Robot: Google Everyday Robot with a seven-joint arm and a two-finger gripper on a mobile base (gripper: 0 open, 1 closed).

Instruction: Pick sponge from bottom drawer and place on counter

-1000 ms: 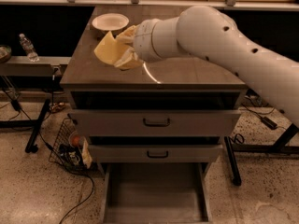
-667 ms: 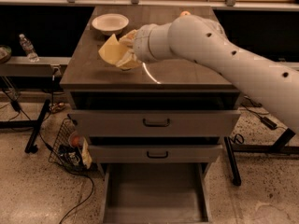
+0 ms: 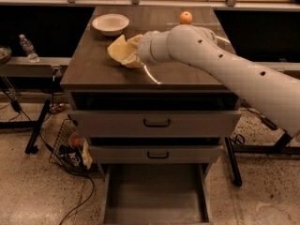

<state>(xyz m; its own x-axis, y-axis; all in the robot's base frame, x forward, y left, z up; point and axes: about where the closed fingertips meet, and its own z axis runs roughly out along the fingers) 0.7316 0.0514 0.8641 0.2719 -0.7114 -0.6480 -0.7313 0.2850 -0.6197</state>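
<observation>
My gripper [image 3: 125, 52] hangs low over the left middle of the counter [image 3: 89, 69], just in front of the white bowl. The yellowish sponge between its fingers points left. The sponge is just above the counter as my gripper opens, and not in the drawer. The bottom drawer [image 3: 154, 203] is pulled open at the foot of the cabinet, and its flat grey floor is bare. My white arm reaches in from the right across the counter and hides part of the white arc [image 3: 152, 76].
A white bowl [image 3: 110, 23] stands at the counter's back left and an orange [image 3: 186, 17] at the back right. Two wider drawers with black handles [image 3: 156, 123] are shut. A wire basket [image 3: 65, 146] and cables lie on the floor at left.
My forearm has swung lower and to the left, uncovering the orange. The gripper has stayed over the same part of the counter, shifting slightly right.
</observation>
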